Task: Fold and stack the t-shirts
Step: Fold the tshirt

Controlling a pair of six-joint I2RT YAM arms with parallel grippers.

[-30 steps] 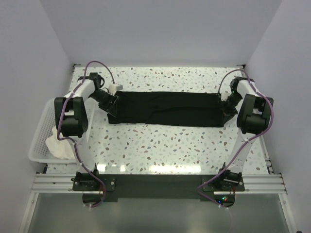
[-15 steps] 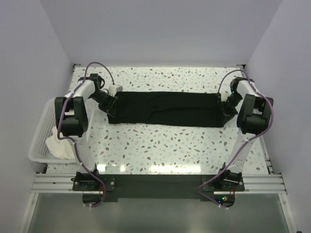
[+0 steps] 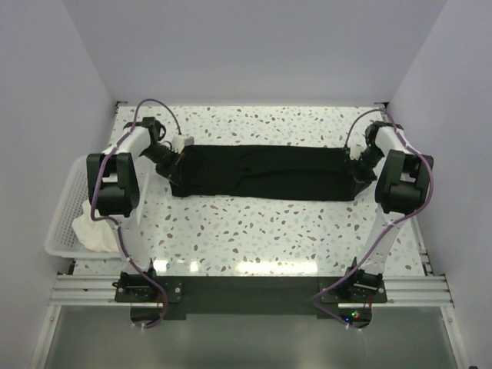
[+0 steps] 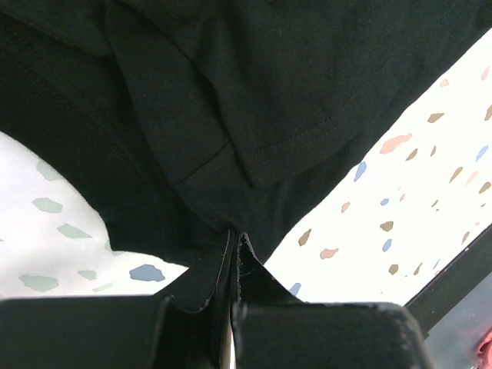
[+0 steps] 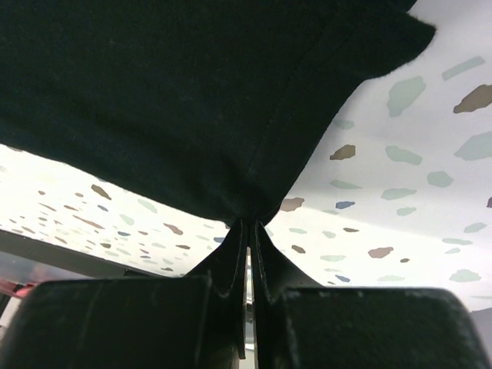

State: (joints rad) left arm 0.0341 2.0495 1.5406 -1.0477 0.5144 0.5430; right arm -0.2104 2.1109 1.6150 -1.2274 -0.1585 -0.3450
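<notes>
Fingers: I see left gripper (image 4: 233, 234) pinched tight on the black t-shirt (image 3: 265, 173) edge | right gripper (image 5: 247, 224) clamped on its opposite end | shirt: long flat band across speckled table (image 3: 261, 231), between both arms | white t-shirt (image 3: 91, 231) bunched in lattice basket (image 3: 65, 200), table's left side

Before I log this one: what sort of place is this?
Probably a lab test cell, not a home: plain white walls box in a speckled table, the left arm and right arm are mounted at an aluminium rail, and a black t-shirt lies stretched between them.
</notes>
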